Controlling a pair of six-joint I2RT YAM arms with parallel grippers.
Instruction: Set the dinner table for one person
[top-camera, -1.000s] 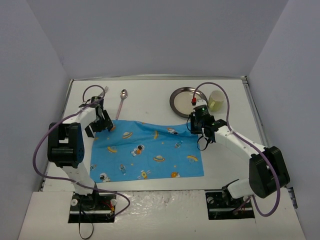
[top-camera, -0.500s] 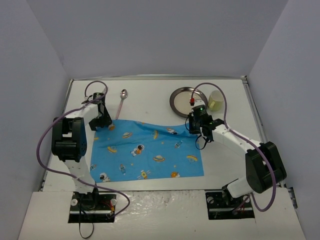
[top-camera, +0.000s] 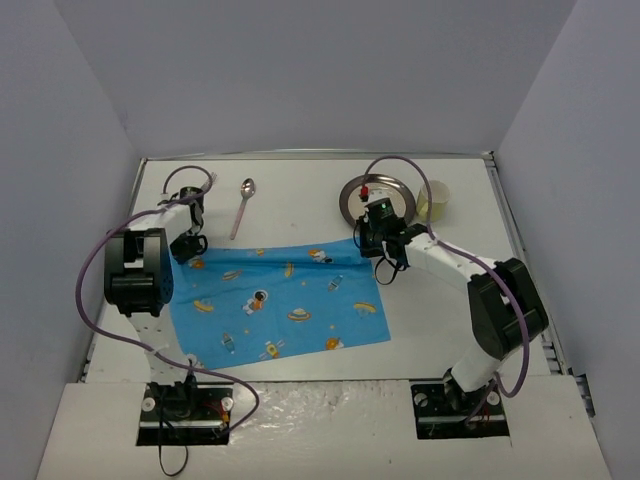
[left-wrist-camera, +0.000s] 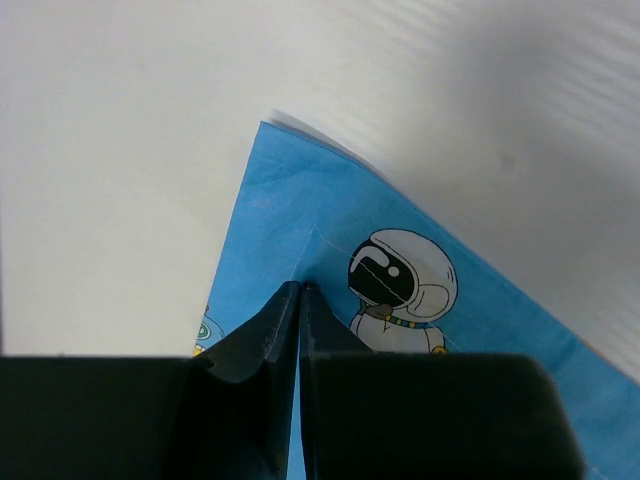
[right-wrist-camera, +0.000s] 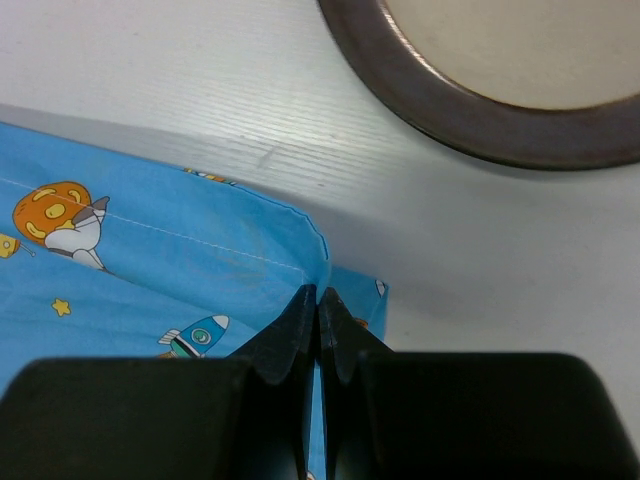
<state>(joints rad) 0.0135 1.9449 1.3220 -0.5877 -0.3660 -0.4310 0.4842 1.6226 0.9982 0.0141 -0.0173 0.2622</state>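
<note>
The dinner table (top-camera: 300, 195) is a large white top with a thin metal edge. A blue cartoon-printed cloth mat (top-camera: 275, 300) lies on it in front of both arms. My left gripper (top-camera: 188, 248) is shut on the mat's far left corner; in the left wrist view the jaws (left-wrist-camera: 300, 287) pinch the mat (left-wrist-camera: 400, 260) beside an astronaut print. My right gripper (top-camera: 368, 243) is shut on the far right corner; its jaws (right-wrist-camera: 318, 292) pinch a fold of the mat (right-wrist-camera: 150, 270).
A dark-rimmed round plate (top-camera: 375, 197) sits just behind the right gripper, its rim (right-wrist-camera: 450, 125) close to the held corner. A pale yellow cup (top-camera: 433, 200) stands to the plate's right. A metal spoon (top-camera: 243, 205) lies at the back left.
The left gripper has closed on the mat's far left corner. Both arms and the mat have shifted to the left, and the right gripper now sits closer to the plate.
</note>
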